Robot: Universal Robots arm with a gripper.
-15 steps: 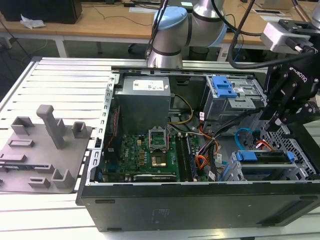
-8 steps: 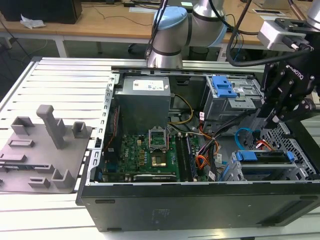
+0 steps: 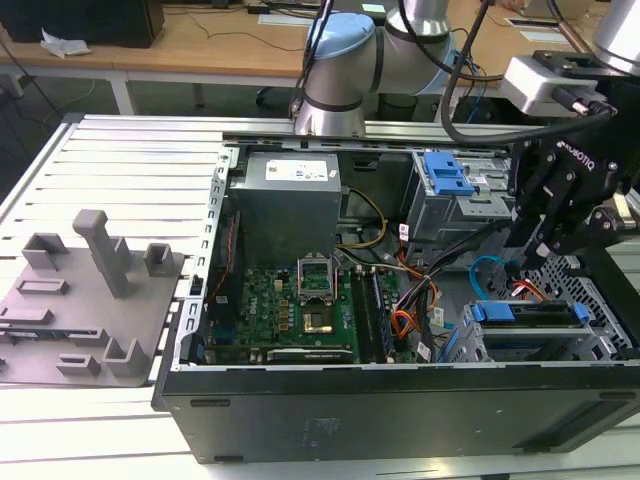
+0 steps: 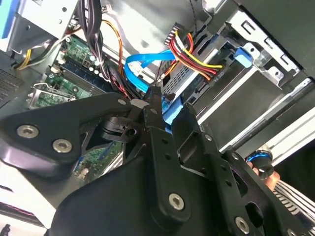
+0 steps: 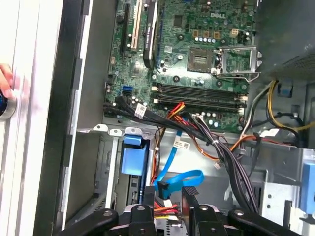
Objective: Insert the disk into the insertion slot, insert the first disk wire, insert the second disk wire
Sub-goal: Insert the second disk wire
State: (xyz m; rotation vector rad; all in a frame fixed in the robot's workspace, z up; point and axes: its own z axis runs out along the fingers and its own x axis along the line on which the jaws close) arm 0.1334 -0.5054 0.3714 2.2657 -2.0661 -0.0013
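The disk (image 3: 527,316), in its blue carrier, lies flat inside the insertion slot (image 3: 600,345) at the case's corner on the exterior view's right. The first disk wire (image 4: 194,56), a red, orange and yellow bundle, runs to the disk's rear edge (image 4: 231,93). The second disk wire (image 4: 142,61) curls in a light-blue loop, and its dark plug (image 5: 162,188) sits just beyond my fingertips. My gripper (image 3: 527,268) hangs right over the disk's rear edge, its fingers (image 5: 189,196) apart. I cannot tell whether they touch the plug.
A taller grey cage with a blue latch (image 3: 445,175) stands behind the slot. The motherboard (image 3: 290,305) and the power supply (image 3: 285,195) lie toward the exterior view's left. Black cable bundles (image 5: 231,162) cross beside the disk. A person's hand (image 5: 4,83) rests outside the case wall.
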